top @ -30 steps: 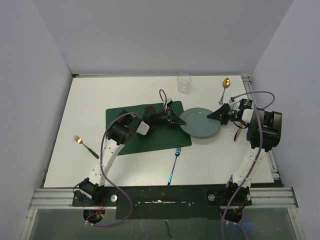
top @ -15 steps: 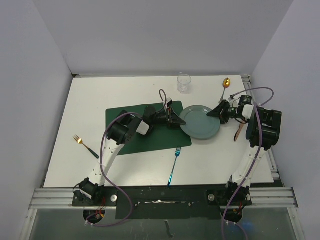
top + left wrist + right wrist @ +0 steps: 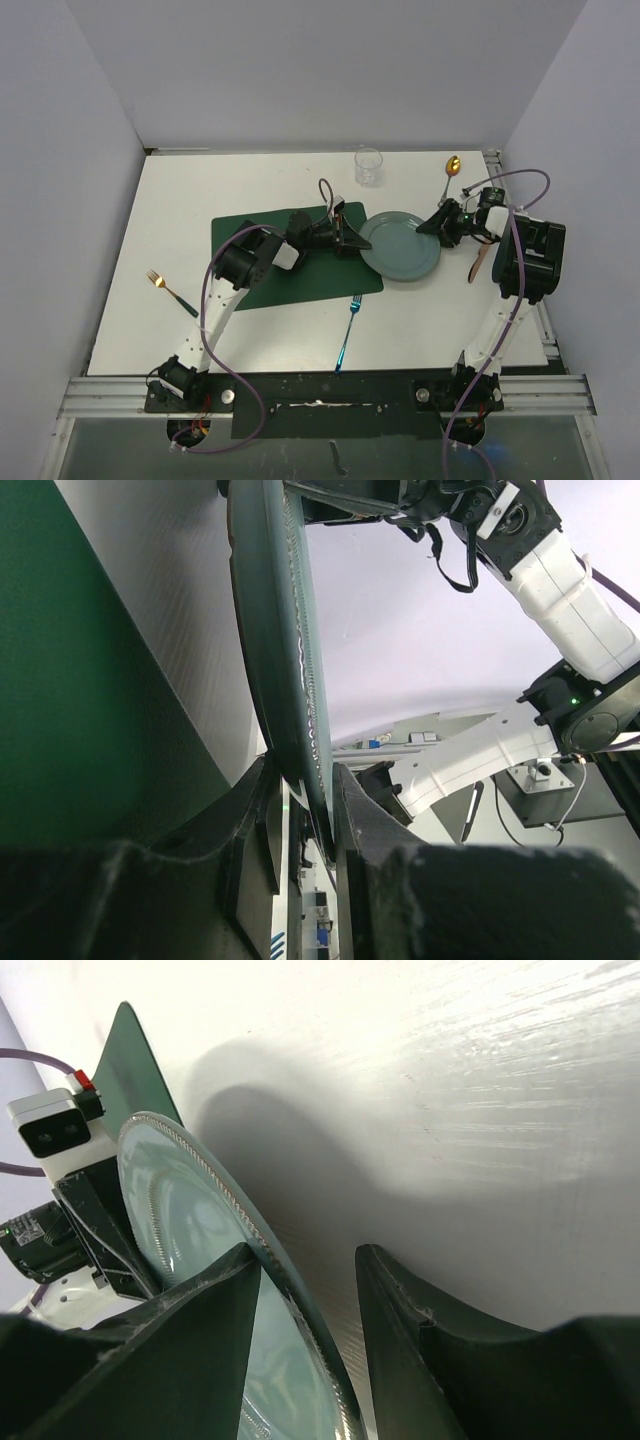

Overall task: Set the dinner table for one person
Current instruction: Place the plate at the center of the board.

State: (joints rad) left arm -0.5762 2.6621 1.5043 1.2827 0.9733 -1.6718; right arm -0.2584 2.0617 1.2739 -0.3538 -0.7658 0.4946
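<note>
Left gripper (image 3: 352,240) clamps a round grey-green ceramic plate (image 3: 400,245) over the large white rectangular dinner table (image 3: 250,180).
Right gripper (image 3: 428,226) straddles the opposite rim, fingers parted; the plate meets the dark green rectangular placemat (image 3: 260,250).

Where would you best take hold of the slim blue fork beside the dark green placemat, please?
Mid-handle, from above, jaws across its narrow width: the slim blue fork lies flat on the white tabletop, handle pointing towards the arms' bases, tines at the dark green placemat.
</note>
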